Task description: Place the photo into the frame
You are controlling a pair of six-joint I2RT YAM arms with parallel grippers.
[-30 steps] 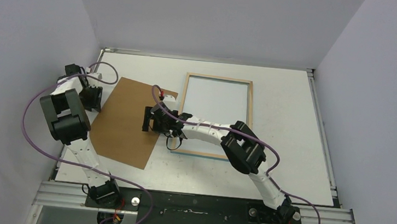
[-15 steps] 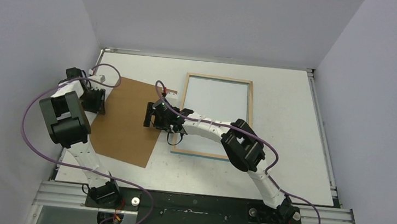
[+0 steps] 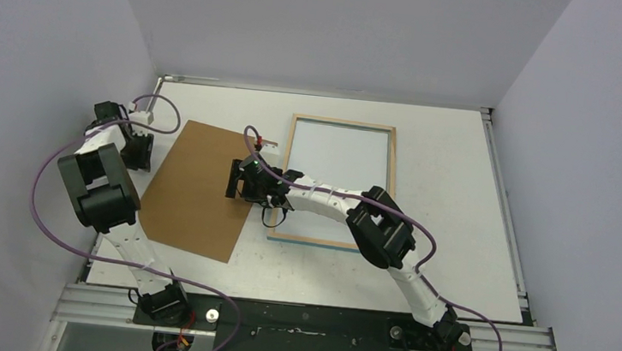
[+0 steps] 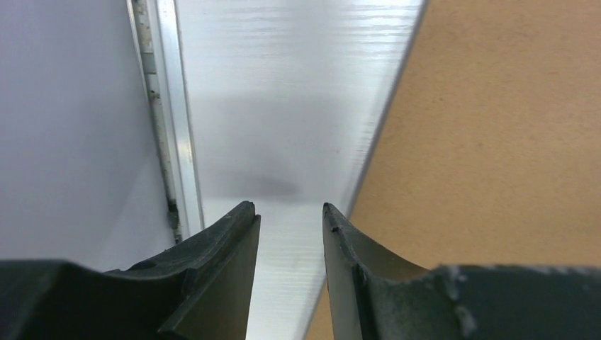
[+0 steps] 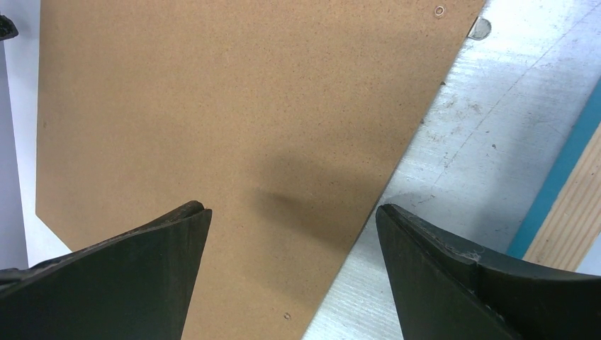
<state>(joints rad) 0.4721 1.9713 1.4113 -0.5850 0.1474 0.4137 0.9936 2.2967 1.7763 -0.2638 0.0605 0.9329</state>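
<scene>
The large rectangular blue-fronted wooden picture frame lies back up on the worktop; whether its pale inside is the photo I cannot tell. At its 9 o'clock lies a flat brown backing board. The right gripper is wide open and empty over its 3 o'clock edge, the left gripper part-open and empty off its 9 o'clock edge. Lifting the board seems the step in hand: a thin flush edge to catch, with the wall close at 9 o'clock.

My left arm and right arm are white links with bulky black joint housings. Behind each claw a purple cable loops loose along the links. The left claw and right claw look alike: matte black fingers, broad at the root, curving in to blunt, slightly scuffed tips.
</scene>
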